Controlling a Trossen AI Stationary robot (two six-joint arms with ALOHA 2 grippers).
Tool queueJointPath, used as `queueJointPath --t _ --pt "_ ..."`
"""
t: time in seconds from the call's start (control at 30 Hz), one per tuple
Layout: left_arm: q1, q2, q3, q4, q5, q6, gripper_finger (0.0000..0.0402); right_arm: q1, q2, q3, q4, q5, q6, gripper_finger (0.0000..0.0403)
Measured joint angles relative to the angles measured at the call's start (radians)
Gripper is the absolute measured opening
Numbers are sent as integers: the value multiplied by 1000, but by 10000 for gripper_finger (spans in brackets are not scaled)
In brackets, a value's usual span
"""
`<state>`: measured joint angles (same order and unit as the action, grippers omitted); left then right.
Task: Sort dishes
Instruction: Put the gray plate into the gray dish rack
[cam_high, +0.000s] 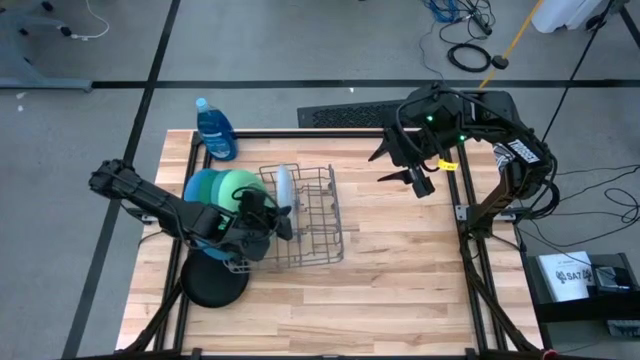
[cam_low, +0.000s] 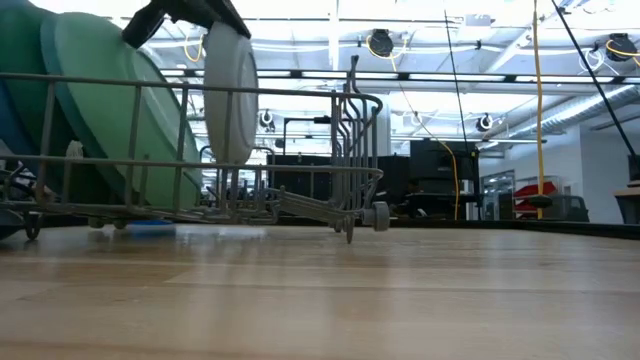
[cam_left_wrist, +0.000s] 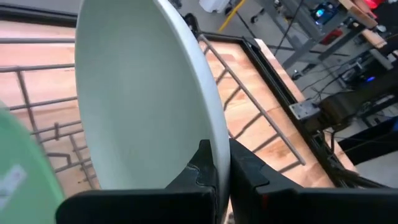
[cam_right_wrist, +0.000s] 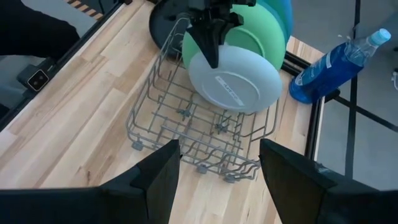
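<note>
- Pale wooden planks make up the table (cam_high: 400, 270), with a grey wire rack (cam_high: 310, 215) standing near its middle and a blue soap bottle (cam_high: 214, 130) at the far left corner.
- Three plates look already racked on edge at the left end: the large blue plate (cam_high: 196, 186), the dark green plate (cam_high: 212, 187) and the light green plate (cam_high: 240, 188), leaning one against the next.
- Right now the left gripper (cam_high: 282, 212) has its fingers pressed onto the rim of the pale blue-white plate (cam_high: 284, 187), holding it upright over the rack's slots, just beside the light green one. From the low view its bottom edge seems to sit among the wires, though I cannot tell whether it rests there.
- One dish is left, by my reckoning: the black plate (cam_high: 215, 280) lies flat on the table beside the rack, under the left arm.
- Over at the far right, the right gripper (cam_high: 408, 168) waits above the table with fingers spread, holding nothing.
</note>
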<state>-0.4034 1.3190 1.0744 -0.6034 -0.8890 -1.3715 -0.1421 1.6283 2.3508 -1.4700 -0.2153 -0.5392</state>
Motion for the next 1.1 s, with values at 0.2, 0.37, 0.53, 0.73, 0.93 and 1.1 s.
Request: queueJointPath --t 0.2,0.37,0.53,0.73,0.93,1.1 --pt "-3 0 1 -31 -18 -8 12 0 0 0 2 0 0 212" --pt "-3 0 0 -34 -7 25 37 0 0 0 7 0 -3 212" --pt "-3 0 0 -34 14 27 46 0 0 0 10 0 -7 212" --pt "-3 0 0 -34 16 27 49 0 1 0 15 0 -6 212" --pt "-3 0 0 -35 17 27 50 0 1 0 15 0 -5 212" --pt "-3 -4 -1 -35 11 18 50 0 1 0 15 0 -4 212"
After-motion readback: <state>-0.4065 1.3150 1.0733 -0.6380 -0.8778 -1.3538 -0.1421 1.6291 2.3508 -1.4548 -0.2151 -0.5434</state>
